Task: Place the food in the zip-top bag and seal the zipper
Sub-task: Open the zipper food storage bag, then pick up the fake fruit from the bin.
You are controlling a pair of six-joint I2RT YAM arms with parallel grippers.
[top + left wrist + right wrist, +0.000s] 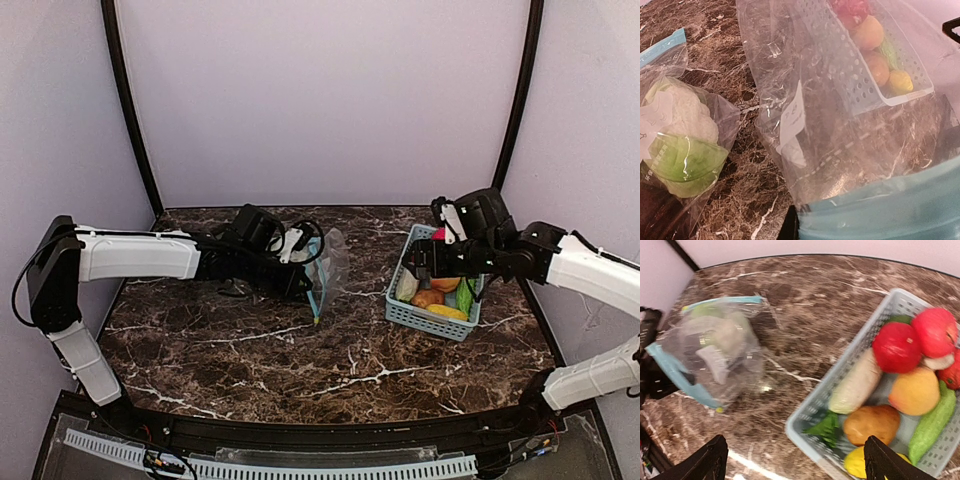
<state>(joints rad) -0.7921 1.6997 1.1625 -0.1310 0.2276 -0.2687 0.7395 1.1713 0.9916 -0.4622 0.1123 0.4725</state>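
On the left, the left gripper is closed on the blue zipper edge of the bag. It pinches the clear bag so it stands up off the marble table, the mouth apparently turned toward the right arm for loading. Inside another bag behind it lie a white cauliflower and a green piece, so part of the task looks done. The zipper is not sealed. Well to the right sits a light-blue basket holding the remaining food: red apples, a peach-coloured fruit, a brown piece, a pale long one, a green one and a yellow one. The right gripper hangs just above the basket's near end, jaws spread wide with nothing between them, likely placed to come down on the next piece.
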